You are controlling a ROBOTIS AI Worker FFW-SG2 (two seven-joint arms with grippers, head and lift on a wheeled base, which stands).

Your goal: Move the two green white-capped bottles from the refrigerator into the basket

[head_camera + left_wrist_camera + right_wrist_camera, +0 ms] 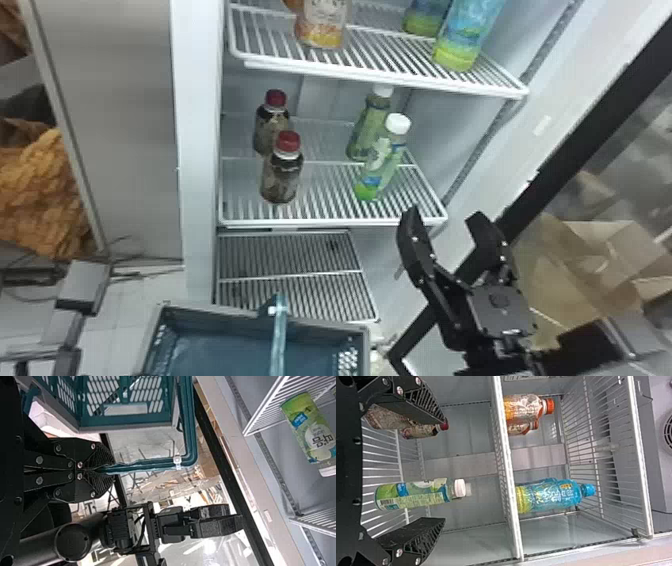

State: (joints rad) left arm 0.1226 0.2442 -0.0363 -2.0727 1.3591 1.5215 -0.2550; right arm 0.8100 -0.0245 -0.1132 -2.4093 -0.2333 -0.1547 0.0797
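In the head view, two green white-capped plastic bottles (379,167) stand one behind the other on a white wire shelf (320,221), beside two dark red-capped bottles (281,177). The black two-fingered right gripper (442,215) is spread wide, apart from them. The right wrist view reveals the blue cap (588,490) of a blue-and-yellow bottle (550,496) on the shelf above. The left wrist view shows the black left gripper (107,470) pinched around the teal plastic handle (146,465) of the grey-rimmed teal basket (126,427).
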